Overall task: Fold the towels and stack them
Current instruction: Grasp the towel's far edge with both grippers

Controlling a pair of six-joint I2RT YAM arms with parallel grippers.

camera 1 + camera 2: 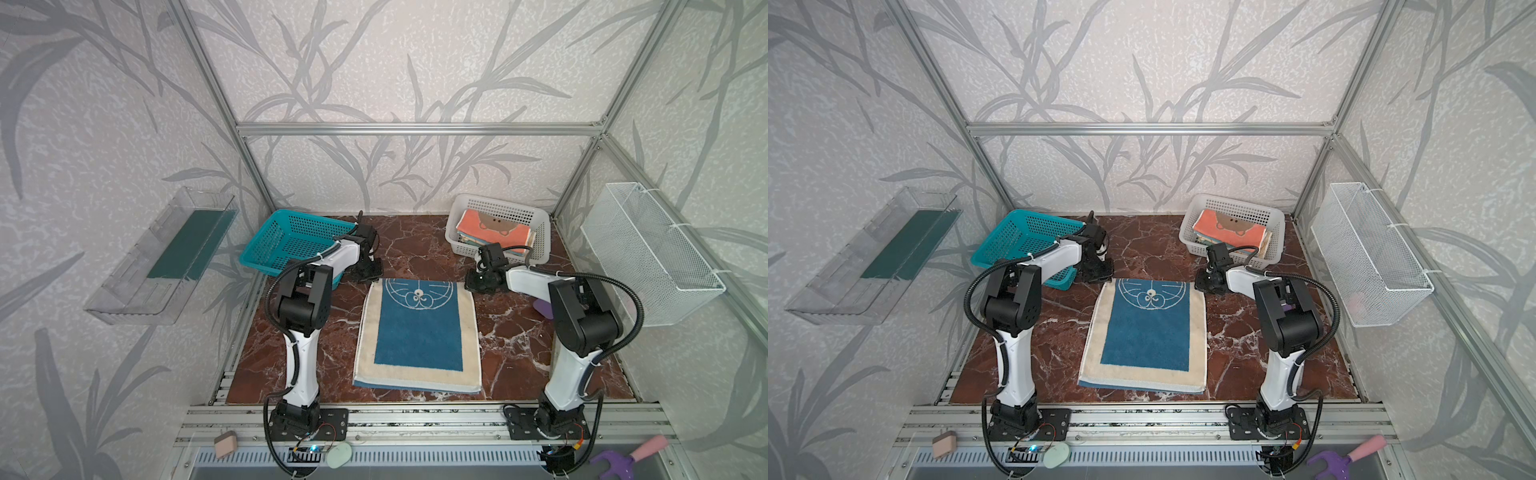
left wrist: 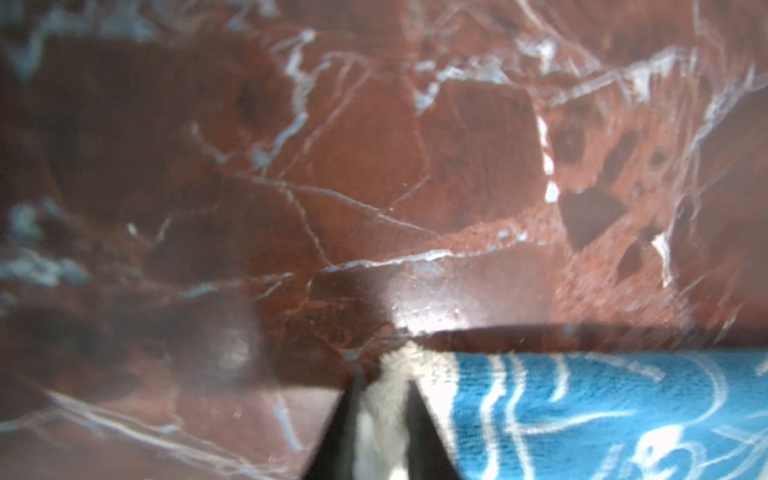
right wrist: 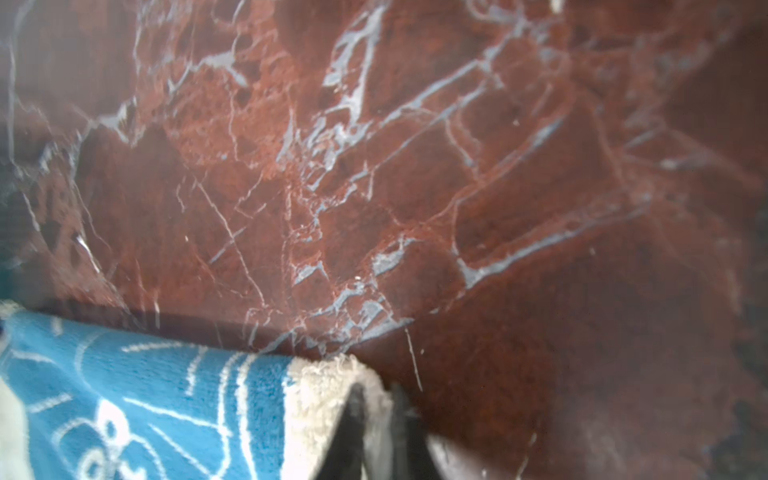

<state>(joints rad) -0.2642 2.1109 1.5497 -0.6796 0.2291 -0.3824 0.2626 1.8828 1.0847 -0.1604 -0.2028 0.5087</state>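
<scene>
Left wrist view: left gripper point(image 2: 380, 397) pinches a cream corner of the blue-and-cream towel point(image 2: 602, 415), which has white line-art on a blue field. The right gripper point(image 3: 376, 399) nips the other far corner. Between the claws the towel lies flat and doubled on the marble table point(image 1: 519, 340). Beyond the right claw, folded towels point(image 1: 492, 226), coral bear uppermost, sit in a white basket point(image 1: 538, 220).

A: What colours did the blue-and-cream towel point(image 1: 417, 332) show?
B: A deep blue centre inside a cream border, with a cream line-drawn cartoon face at one end.
A: And the bench point(image 1: 513, 332)?
B: It was red-brown marble, veined white.
A: The rest?
B: A teal basket point(image 1: 266, 249), a white basket point(image 1: 498, 206) with a coral-orange towel point(image 1: 484, 224) bearing a brown bear face, and pale walls point(image 1: 374, 62) with grey leaves.
</scene>
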